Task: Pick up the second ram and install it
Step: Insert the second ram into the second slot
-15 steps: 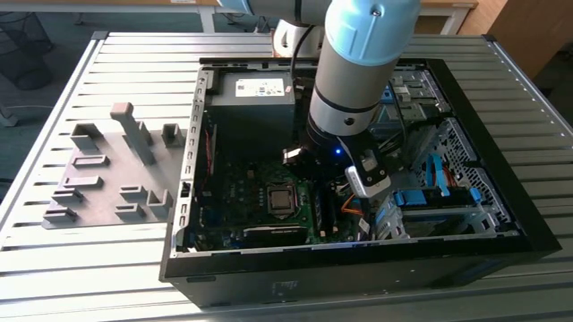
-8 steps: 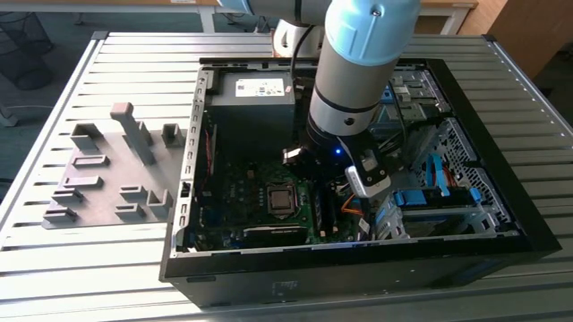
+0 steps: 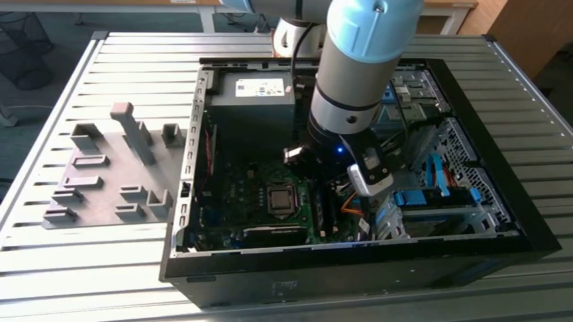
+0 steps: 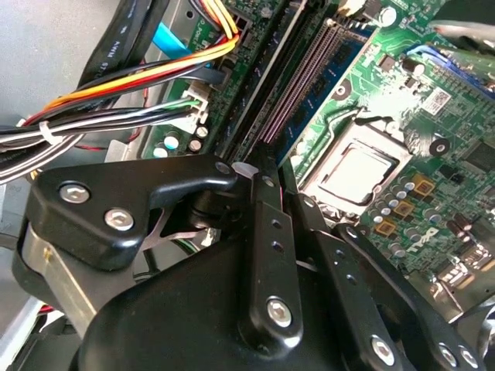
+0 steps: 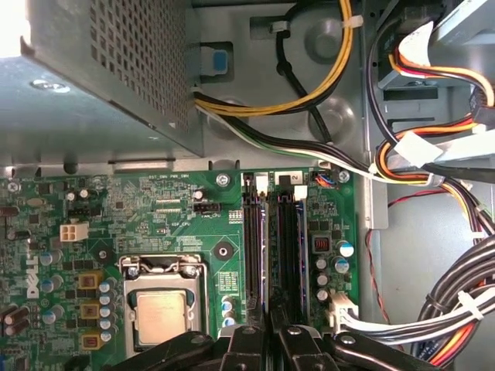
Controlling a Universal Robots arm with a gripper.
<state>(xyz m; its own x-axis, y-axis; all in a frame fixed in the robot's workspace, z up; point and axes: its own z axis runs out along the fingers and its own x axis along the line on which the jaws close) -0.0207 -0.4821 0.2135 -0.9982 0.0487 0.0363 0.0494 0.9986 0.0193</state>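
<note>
The second ram (image 5: 285,255), a long thin dark stick, is standing on edge in a slot on the green motherboard (image 5: 155,209), near the board's cable-side edge.

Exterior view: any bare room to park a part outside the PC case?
Free: slatted table in front of the grey fixture plate, and the strip along the case's right wall. Crowded: inside the PC case, with the arm over the motherboard, cables and drive bays.

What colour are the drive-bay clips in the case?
Blue; the drive-bay clips show best in the exterior view, toward its right.
</note>
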